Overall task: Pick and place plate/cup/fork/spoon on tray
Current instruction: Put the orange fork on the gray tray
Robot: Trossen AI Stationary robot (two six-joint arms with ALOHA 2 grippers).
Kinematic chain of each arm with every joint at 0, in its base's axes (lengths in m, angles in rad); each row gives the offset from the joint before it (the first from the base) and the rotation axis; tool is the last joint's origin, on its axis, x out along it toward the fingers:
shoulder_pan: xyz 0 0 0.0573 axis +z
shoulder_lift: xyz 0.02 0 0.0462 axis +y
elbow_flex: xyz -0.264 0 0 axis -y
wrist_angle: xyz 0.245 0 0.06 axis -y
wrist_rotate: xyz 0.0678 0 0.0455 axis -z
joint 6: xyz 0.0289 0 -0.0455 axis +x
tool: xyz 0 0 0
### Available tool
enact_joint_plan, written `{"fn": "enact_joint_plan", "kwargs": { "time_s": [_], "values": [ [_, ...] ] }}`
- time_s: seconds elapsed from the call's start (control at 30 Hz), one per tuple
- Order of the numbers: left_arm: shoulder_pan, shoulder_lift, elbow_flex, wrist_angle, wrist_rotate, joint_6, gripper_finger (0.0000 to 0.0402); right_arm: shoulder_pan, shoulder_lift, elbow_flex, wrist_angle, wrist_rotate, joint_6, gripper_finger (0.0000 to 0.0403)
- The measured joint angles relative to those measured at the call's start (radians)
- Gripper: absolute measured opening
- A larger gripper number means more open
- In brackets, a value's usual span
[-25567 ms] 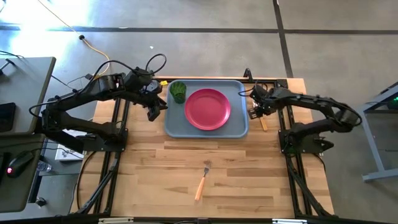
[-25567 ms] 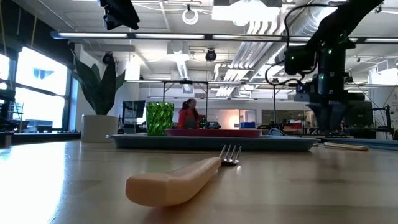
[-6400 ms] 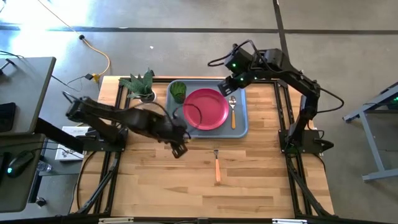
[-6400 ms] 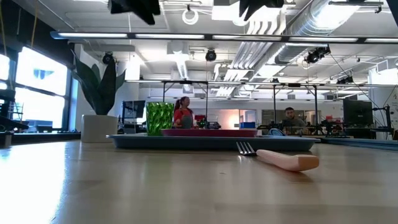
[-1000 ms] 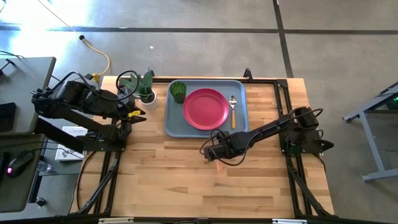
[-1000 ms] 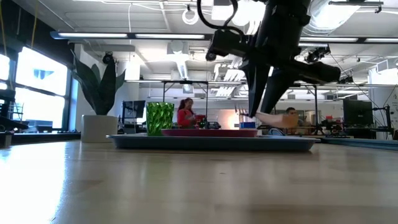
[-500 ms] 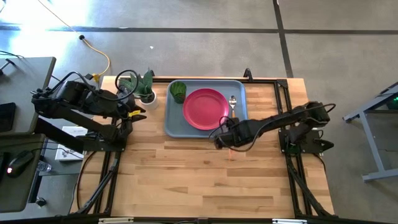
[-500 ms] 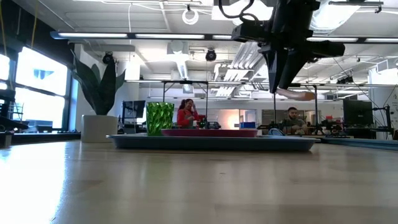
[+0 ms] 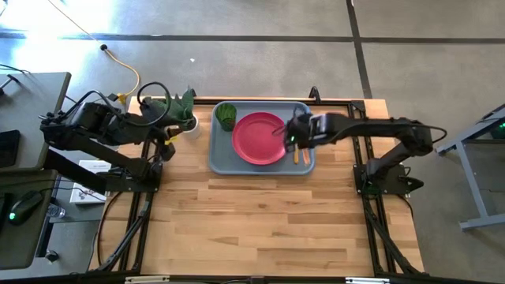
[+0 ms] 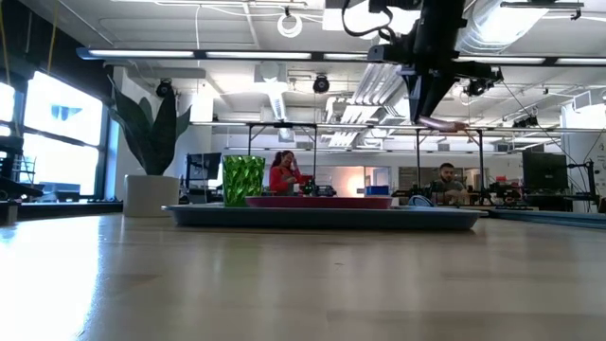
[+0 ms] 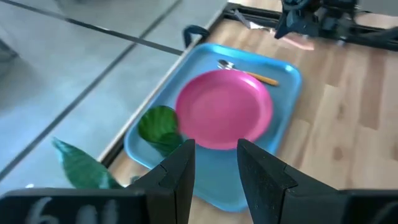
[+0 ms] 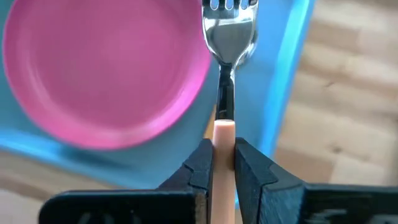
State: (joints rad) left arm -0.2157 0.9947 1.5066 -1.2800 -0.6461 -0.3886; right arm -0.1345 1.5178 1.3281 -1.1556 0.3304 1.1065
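The large light blue-grey rectangular tray (image 9: 217, 150) with rounded corners and a raised rim sits at the far middle of the wooden table (image 9: 268, 221). On the tray lie the round flat pink-red plate (image 9: 259, 139), roughly central, and the small round dark green cup (image 9: 226, 115), in the tray's far corner on the left arm's side, just beside the plate but apart from it. The slim spoon with a rounded silver bowl and orange handle (image 11: 249, 71) lies on the tray between the plate and the rim on the right arm's side, as the left wrist view shows.

The right gripper (image 9: 293, 138) hangs over that same strip of the tray, at the plate's edge. Its two dark fingers (image 12: 200, 167) are pinched narrowly on the orange handle of the slim fork with silver metal tines (image 12: 229, 28). In the right wrist view the fork points forward past the fingers, its tines over the tray floor beside the plate rim. In the low view the gripper is held well above the tray, with the handle end sticking out to one side.

The left gripper (image 11: 215, 163) waits off the tray's left-arm side, near the leafy green plant in a white pot (image 9: 181, 110), its fingers spread slightly and holding nothing.
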Motion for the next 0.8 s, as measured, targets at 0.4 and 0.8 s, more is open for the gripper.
{"fn": "enact_joint_plan", "kwargs": {
  "time_s": [0.4, 0.8],
  "values": [
    [0.099, 0.0, 0.0, 0.071, -0.113, 0.033, 0.011, -0.236, -0.018, -0.001, 0.018, -0.076, -0.215, 0.0024],
    [0.227, 0.0, 0.0, 0.098, -0.114, 0.085, 0.011, -0.345, 0.105, -0.001, 0.092, -0.169, -0.35, 0.0024]
  ]
}}
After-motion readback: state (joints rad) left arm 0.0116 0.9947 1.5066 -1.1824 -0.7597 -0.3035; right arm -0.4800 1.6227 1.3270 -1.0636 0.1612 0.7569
